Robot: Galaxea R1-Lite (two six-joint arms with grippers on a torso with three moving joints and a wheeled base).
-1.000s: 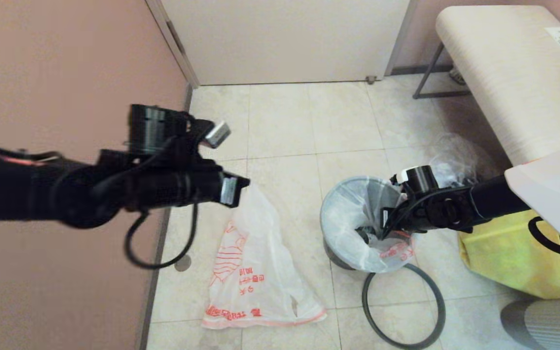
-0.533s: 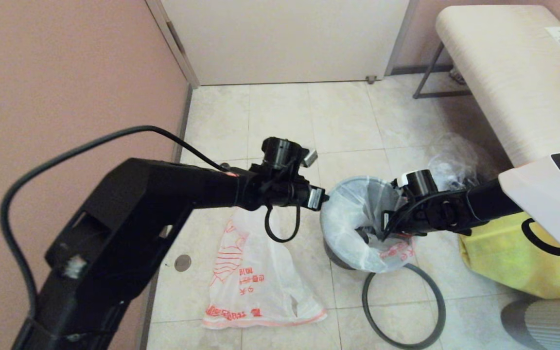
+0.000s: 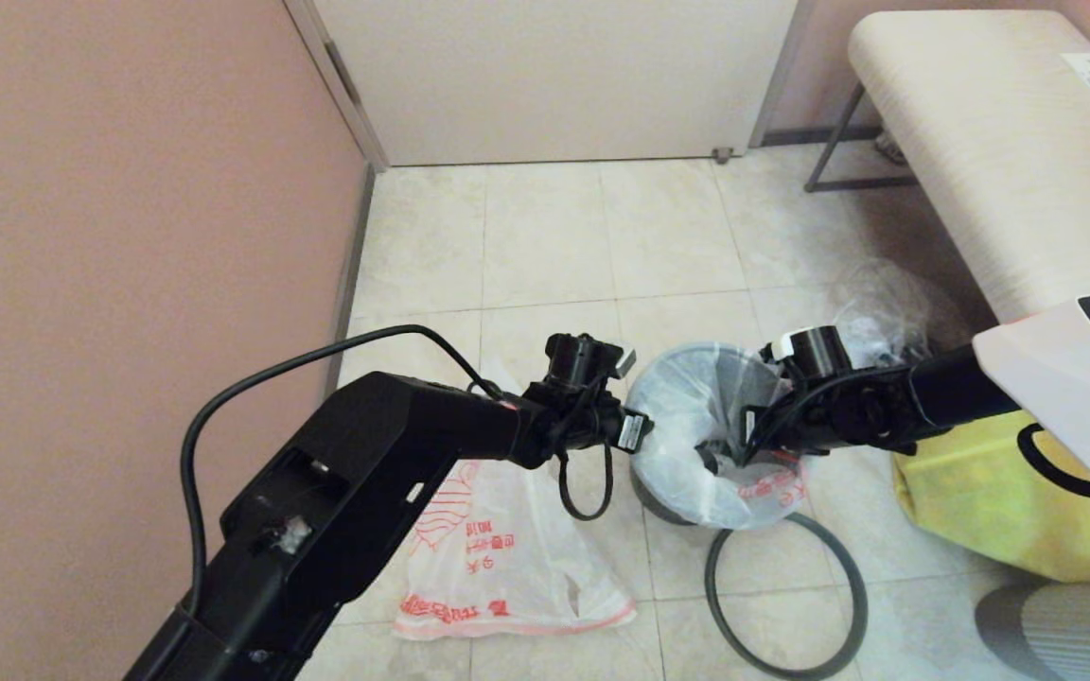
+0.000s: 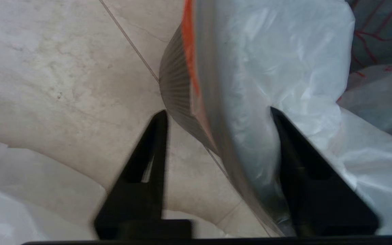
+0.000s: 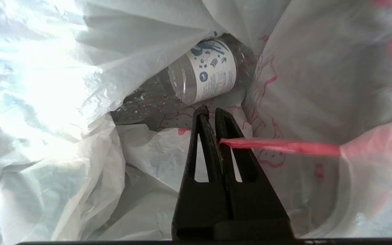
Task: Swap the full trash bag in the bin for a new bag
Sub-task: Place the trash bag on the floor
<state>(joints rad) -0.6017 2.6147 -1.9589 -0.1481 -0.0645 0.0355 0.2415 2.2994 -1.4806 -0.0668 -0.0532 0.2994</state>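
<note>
Bin (image 3: 668,497): stands on the floor between both arms, the full bag (image 3: 687,426) is in it.
Left gripper (image 4: 216,117): spread apart, straddles the bin's left rim, one finger outside, one inside on the bag.
Right gripper (image 5: 209,114): clenched on the bag's red edge at the right rim.
Key relation: rim runs between the left fingers, so closing should catch the bag.
New bag (image 3: 498,530): flat on the floor, left of the bin.

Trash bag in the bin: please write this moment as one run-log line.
left gripper: open, fingers astride bin rim and bag edge | right gripper: shut on red bag edge | bottle inside bag
</note>
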